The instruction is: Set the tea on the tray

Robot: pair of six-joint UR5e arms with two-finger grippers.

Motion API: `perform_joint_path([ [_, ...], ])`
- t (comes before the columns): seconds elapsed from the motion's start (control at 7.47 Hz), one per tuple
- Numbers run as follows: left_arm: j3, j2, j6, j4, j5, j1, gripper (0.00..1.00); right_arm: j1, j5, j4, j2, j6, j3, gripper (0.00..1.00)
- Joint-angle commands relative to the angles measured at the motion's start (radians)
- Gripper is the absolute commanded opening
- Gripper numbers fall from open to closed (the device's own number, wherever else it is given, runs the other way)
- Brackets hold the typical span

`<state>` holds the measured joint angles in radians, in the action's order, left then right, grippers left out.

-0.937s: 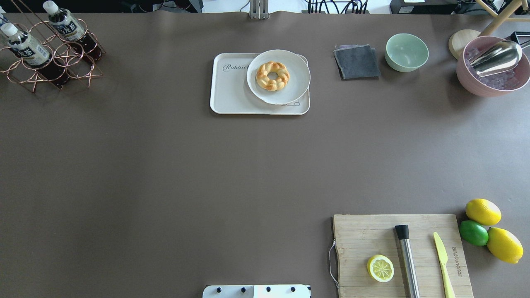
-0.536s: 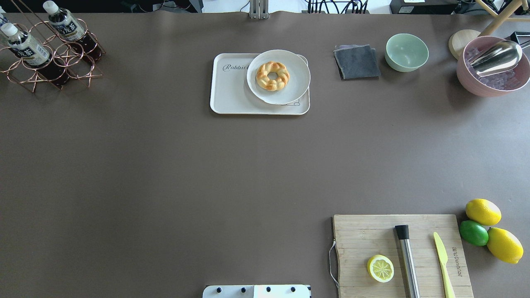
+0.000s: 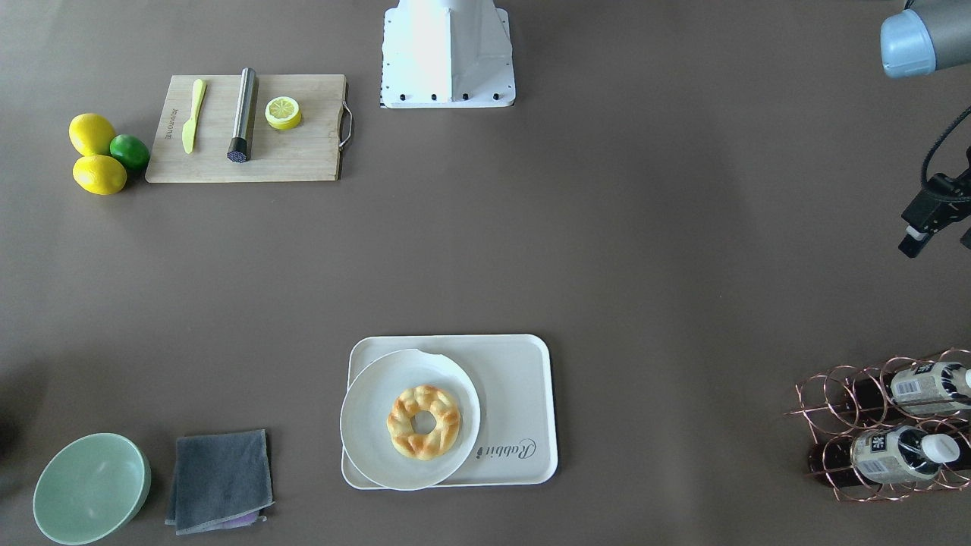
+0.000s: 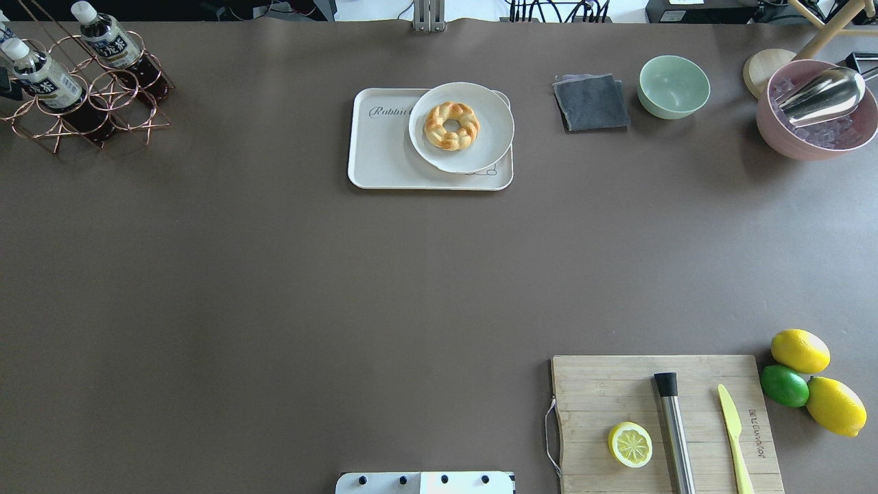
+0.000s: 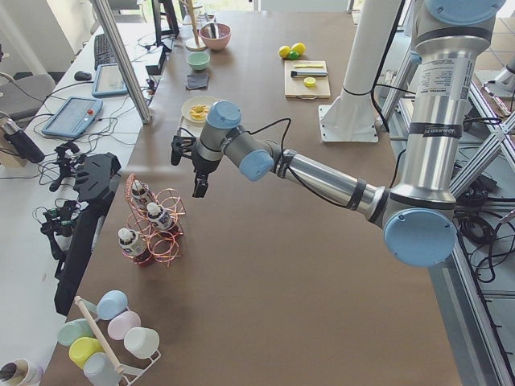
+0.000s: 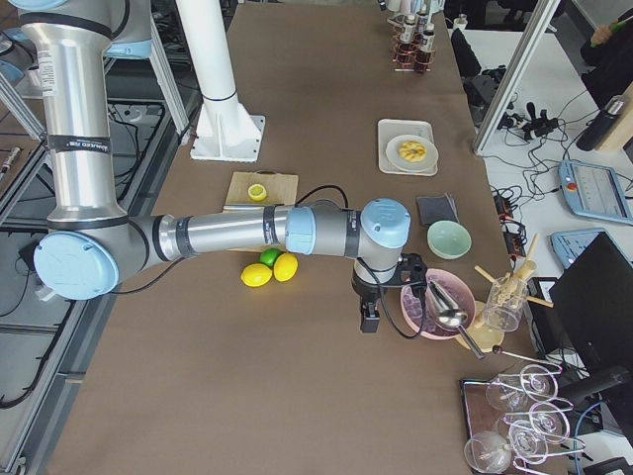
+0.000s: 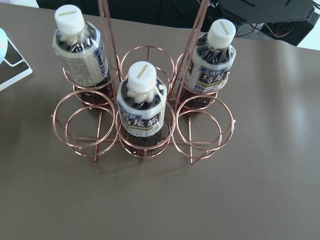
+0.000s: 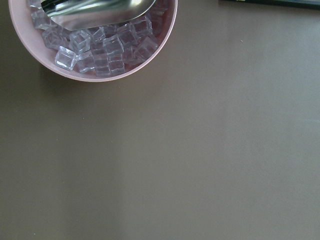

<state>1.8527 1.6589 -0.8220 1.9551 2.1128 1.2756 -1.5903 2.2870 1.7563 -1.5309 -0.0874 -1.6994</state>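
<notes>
Three tea bottles stand in a copper wire rack (image 7: 145,145): one in the middle (image 7: 142,102), one left (image 7: 80,45), one right (image 7: 212,55). Two show in the overhead view (image 4: 42,77) (image 4: 113,46). The cream tray (image 4: 384,154) (image 3: 516,379) lies at the far middle and holds a plate (image 4: 480,147) with a braided doughnut (image 4: 451,125). My left gripper (image 3: 941,243) (image 5: 187,169) hangs open and empty above the table, short of the rack. My right gripper (image 6: 371,315) hovers beside the pink ice bowl (image 8: 30,55); it is open.
A grey cloth (image 4: 591,103) and a green bowl (image 4: 673,86) lie right of the tray. The cutting board (image 4: 665,425) with a lemon half, muddler and knife is near right, next to lemons and a lime (image 4: 784,385). The robot base (image 3: 447,53) stands at the near edge.
A dark part of my left gripper has come into the overhead view at the far left edge, beside the rack. Nothing else has moved.
</notes>
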Motion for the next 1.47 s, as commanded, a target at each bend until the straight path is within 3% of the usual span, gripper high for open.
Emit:
perform_joint_path([
  [0.0, -0.073, 0.065, -0.002, 0.017, -0.097, -0.021, 0.98, 0.003, 0.005, -0.003, -0.008, 0.001, 0.007, 1.0],
  [0.4, -0.171, 0.065, -0.002, 0.198, -0.126, -0.021, 0.98, 0.003, 0.061, -0.004, -0.009, 0.001, 0.007, 1.0],
  [1.07, -0.257, 0.051, 0.0, 0.394, -0.129, 0.021, 0.98, 0.003, 0.065, -0.004, -0.008, 0.001, 0.001, 1.0],
  [1.34, -0.353, 0.061, -0.003, 0.514, -0.225, 0.016, 0.97, 0.003, 0.066, -0.004, -0.008, 0.001, 0.001, 1.0],
])
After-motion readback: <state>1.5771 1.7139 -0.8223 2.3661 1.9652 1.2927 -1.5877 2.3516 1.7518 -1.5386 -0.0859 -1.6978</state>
